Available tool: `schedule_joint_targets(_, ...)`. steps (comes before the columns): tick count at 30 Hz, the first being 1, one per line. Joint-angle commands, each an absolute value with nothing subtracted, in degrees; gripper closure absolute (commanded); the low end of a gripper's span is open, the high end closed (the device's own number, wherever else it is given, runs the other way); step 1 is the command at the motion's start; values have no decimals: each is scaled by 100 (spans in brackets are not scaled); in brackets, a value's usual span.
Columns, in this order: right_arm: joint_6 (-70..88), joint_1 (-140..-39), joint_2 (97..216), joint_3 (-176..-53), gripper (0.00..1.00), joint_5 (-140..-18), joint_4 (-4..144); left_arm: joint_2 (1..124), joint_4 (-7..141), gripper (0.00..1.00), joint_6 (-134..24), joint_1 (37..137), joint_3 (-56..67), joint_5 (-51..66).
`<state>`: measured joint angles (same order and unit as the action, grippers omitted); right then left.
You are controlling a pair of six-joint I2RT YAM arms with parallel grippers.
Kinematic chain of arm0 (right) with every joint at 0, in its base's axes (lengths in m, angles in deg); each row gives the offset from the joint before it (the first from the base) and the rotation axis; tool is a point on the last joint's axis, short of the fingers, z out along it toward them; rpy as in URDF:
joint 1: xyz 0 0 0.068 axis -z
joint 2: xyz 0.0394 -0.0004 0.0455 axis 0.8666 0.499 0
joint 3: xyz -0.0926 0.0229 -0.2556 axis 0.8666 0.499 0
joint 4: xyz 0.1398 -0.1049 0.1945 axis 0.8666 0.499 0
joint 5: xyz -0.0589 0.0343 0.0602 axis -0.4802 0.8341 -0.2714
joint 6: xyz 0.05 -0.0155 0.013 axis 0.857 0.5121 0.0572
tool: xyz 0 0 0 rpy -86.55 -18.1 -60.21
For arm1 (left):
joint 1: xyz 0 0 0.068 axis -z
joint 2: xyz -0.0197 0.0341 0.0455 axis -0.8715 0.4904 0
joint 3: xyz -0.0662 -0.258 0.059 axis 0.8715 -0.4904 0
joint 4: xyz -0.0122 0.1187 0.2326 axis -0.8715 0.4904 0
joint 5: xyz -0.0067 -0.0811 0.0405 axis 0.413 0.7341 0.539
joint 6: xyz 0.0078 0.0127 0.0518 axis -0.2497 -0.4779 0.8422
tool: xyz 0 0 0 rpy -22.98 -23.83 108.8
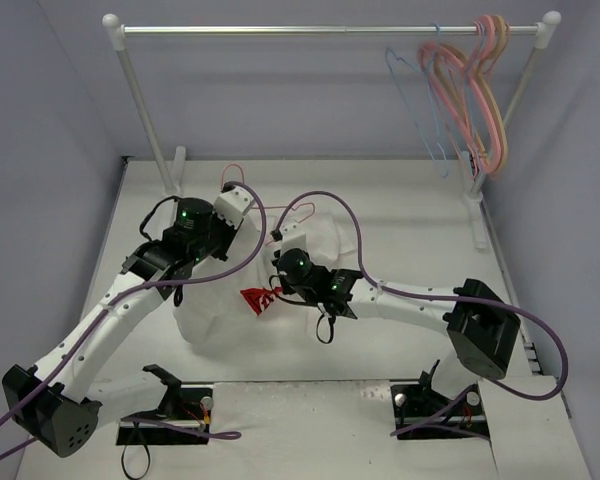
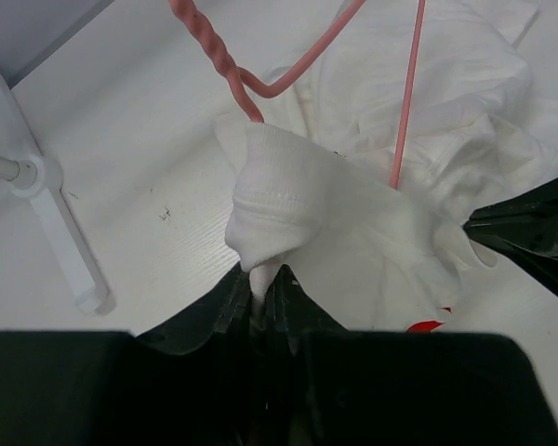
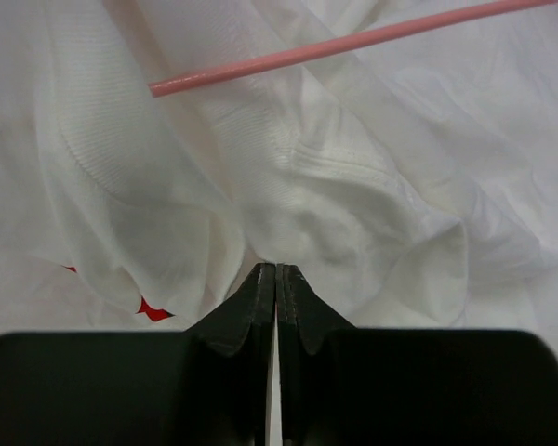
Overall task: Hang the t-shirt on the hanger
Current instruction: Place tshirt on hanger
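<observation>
The white t-shirt (image 1: 215, 305) lies crumpled on the table between both arms, and a corner of its red print (image 1: 257, 298) shows. The thin pinkish-red wire hanger (image 1: 296, 207) lies at the shirt's far edge, partly under the fabric. In the left wrist view its twisted neck (image 2: 214, 51) rises out of a bunched collar fold of the t-shirt (image 2: 279, 200). My left gripper (image 2: 260, 279) is shut on that fold. My right gripper (image 3: 276, 269) is shut on a fold of the t-shirt (image 3: 344, 200), just below a hanger wire (image 3: 353, 42).
A clothes rack (image 1: 330, 30) stands at the back; its left foot (image 2: 51, 209) is near my left gripper. A pale blue hanger (image 1: 410, 85) and a bunch of pink and peach hangers (image 1: 475, 90) hang at the rail's right end.
</observation>
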<state>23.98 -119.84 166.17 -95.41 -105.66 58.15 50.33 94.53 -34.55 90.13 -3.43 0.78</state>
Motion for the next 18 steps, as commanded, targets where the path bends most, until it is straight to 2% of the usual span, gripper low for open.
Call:
schedule_joint_targets(1, 2249, -11983, 16543, -9922, 100, -10997, 5527, 4826, 9003, 100, -3533, 8955, -76, 220)
schedule_joint_targets(5, 1959, -11738, 16429, -9940, 100, -11023, 5483, 4651, 9003, 100, -3507, 8955, -102, 308)
schedule_joint_targets(18, 1501, -10068, 15664, -9456, 100, -9785, 5167, 3825, 8520, 100, -3349, 8955, -629, 1169)
